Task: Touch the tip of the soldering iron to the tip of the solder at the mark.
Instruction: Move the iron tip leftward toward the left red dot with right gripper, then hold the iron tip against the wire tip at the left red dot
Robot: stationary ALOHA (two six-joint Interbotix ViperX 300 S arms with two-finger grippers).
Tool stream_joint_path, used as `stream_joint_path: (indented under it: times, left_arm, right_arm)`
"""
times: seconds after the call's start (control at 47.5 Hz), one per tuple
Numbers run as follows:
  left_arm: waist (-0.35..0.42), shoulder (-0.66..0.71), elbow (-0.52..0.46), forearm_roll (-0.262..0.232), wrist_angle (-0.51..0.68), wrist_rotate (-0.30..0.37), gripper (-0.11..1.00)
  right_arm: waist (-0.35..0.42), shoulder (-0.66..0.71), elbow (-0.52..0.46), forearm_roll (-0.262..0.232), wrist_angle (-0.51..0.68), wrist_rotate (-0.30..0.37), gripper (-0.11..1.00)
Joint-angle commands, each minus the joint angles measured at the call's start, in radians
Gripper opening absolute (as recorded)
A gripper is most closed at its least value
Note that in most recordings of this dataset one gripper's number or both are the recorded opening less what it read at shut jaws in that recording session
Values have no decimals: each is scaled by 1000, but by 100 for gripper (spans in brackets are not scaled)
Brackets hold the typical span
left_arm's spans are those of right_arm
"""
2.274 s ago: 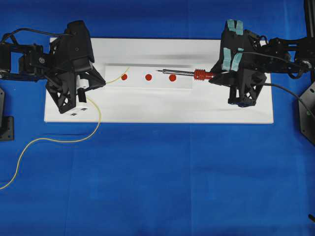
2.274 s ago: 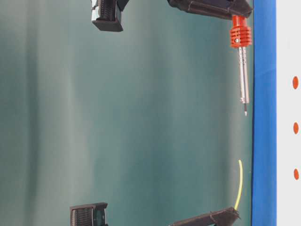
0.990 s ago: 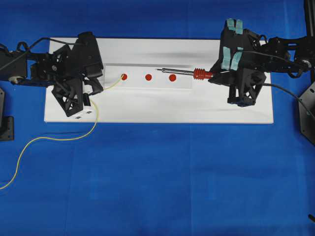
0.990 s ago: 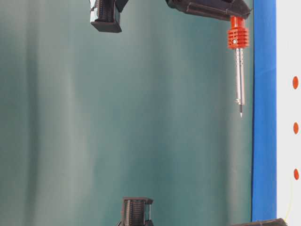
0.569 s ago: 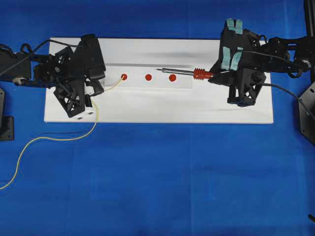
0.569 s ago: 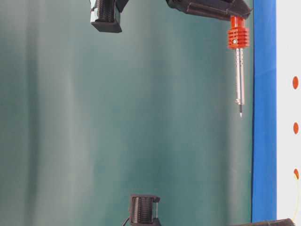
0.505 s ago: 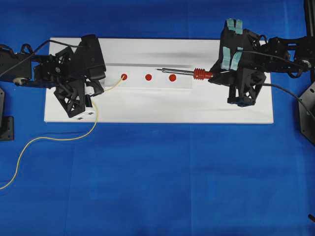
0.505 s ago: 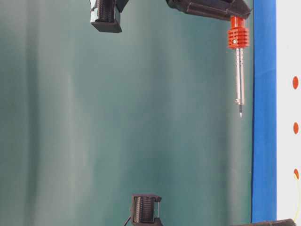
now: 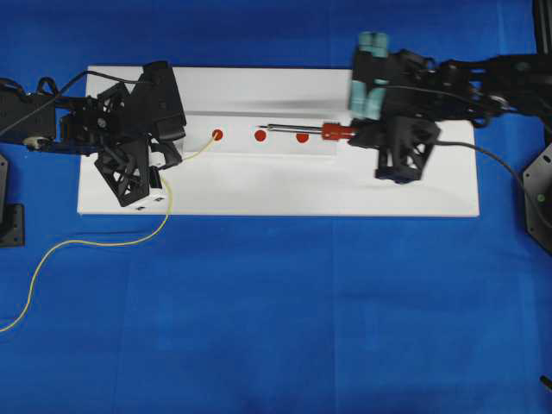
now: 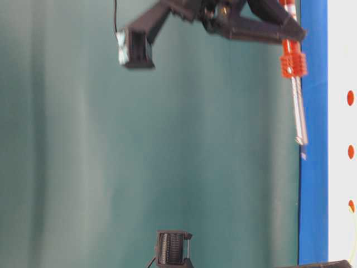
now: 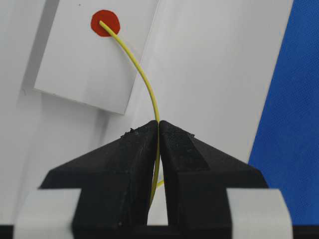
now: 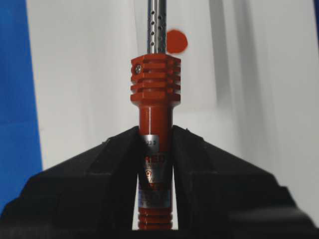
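Two robot arms work over a white board (image 9: 276,185) on a blue tabletop (image 9: 276,310): the left hand (image 9: 177,155) is pinched tight on the solder (image 11: 142,74), whose free end rests on the leftmost of three red dots (image 9: 217,134), while the right hand (image 9: 355,134) is clamped around the red handle of the soldering iron (image 9: 302,129), its shaft lying level above the row of dots with the point near the middle dot (image 9: 260,134), well apart from the wire's end. The main risk from here is a miss: the wire is thin and springy, so an iron arriving slightly high, low or to one side could pass by the end or nudge it off the mark, and a hard push could bend the wire or slide it through the pinch. The loose yellow length trailing off the board could also tug the end if the left arm shifts. The left wrist view alone shows the wire's end sitting on the dot and the closed fingers (image 11: 124,159) gripping it; the right wrist view alone shows the firm hold on the handle, though the iron's point runs out of its top edge. The overhead view gives the gap between the two tips, and only the blurred table-level view hints at the iron's height over the board.
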Motion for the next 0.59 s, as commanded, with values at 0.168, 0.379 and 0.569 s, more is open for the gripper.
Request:
stream_joint_path:
  times: [0.168, 0.379, 0.569]
  left_arm:
    - [-3, -9, -15, 3, -2, -2, 2]
    - [-2, -9, -15, 2, -2, 0, 2]
    - [-2, -9, -17, 3, 0, 0, 2]
  right_arm:
    - [-2, 135, -213, -49, 121, 0, 6]
    - [0, 232, -324, -94, 199, 15, 6]
    - [12, 278, -357, -97, 218, 18, 6]
